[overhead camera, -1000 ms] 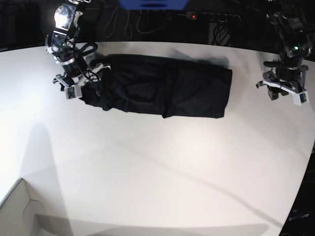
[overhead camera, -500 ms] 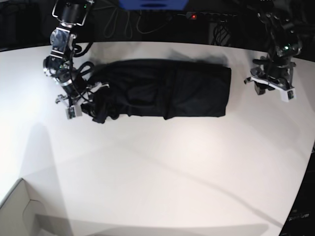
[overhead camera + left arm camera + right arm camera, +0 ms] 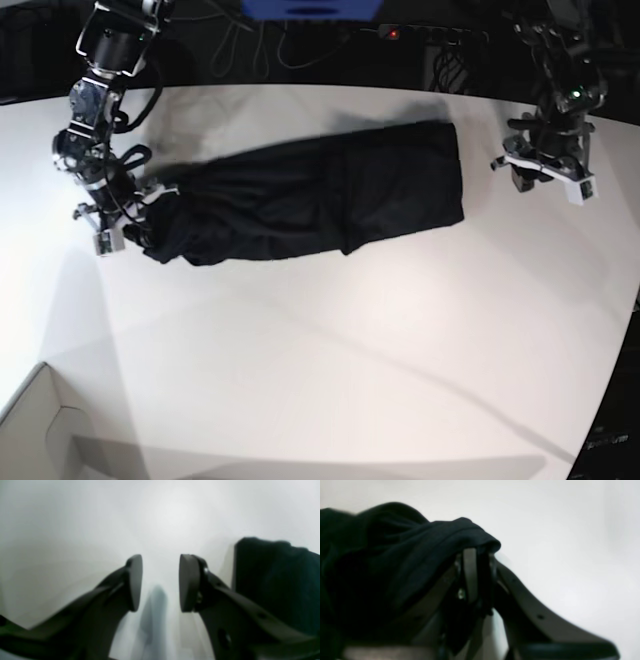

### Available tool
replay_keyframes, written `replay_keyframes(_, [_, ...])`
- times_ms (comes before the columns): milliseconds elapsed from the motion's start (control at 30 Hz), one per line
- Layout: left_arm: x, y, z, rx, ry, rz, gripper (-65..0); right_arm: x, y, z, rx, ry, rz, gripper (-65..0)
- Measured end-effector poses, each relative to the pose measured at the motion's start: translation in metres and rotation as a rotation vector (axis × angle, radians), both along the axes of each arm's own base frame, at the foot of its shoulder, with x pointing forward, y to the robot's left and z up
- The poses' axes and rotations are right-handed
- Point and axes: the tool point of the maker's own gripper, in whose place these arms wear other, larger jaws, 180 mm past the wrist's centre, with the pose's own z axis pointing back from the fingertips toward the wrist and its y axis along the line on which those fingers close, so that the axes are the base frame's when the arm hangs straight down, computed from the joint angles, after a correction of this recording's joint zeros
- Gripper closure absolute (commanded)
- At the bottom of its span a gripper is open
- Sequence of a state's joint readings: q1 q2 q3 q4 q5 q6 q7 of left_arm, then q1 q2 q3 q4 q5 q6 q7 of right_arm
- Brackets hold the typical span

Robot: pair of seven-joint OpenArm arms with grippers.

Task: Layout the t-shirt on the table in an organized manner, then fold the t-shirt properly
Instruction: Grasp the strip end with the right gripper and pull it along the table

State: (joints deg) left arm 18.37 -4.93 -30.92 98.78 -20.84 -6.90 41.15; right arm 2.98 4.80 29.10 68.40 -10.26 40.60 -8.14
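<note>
The black t-shirt lies as a long folded band on the white table, slanting from front left to back right. My right gripper is at its left end, shut on a bunched fold of the fabric. In the right wrist view the t-shirt drapes over the closed gripper. My left gripper hovers open over bare table, just right of the shirt's right end. In the left wrist view the left gripper holds nothing, and the t-shirt edge lies to its right.
A pale cardboard box corner sits at the front left. Cables and a power strip run behind the table's curved back edge. A blue object is at the top centre.
My right gripper closed on the shirt's left end and pulled it left and forward, so the band now slants. The left arm shifted slightly left and back.
</note>
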Motion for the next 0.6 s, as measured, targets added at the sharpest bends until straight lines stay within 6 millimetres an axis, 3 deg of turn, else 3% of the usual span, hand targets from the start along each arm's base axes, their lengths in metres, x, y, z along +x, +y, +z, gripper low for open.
replay_keyframes(100, [-0.001,0.0,-0.001,-0.002,0.004,0.0,-23.8,0.0,-0.004,0.0,-0.017,0.009,-0.005,-1.7])
replay_keyframes(367, [0.0,0.001,0.0,0.001,0.002,0.0,-23.8,-0.007,-0.003,-0.001,-0.016,0.003,-0.005,-27.7])
replay_keyframes(467, [-0.001,0.002,0.0,0.005,0.006,0.0,-23.8,-0.011,-0.004,0.0,-0.029,0.008,-0.003,-32.6])
replay_keyframes(600, [-0.001,0.002,0.0,0.005,0.005,0.0,-23.8,-0.008,0.009,0.0,-0.022,0.007,0.011,-37.8])
